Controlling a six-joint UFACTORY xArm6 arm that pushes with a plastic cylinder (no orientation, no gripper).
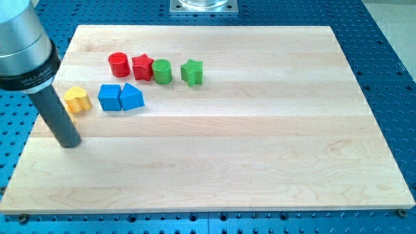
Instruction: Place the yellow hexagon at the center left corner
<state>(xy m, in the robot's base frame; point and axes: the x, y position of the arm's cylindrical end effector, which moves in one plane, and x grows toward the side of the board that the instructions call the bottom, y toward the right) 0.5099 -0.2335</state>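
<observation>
Currently you find the yellow block, its shape hard to make out, lying near the board's left edge, just up and to the view's right of my tip. My tip is a bare rod end, touching no block, with nothing to clench or release. Further right of it sit the blue cube and blue wedge-like block, touching. Above them: red cylinder, red star, green cylinder, green star.
</observation>
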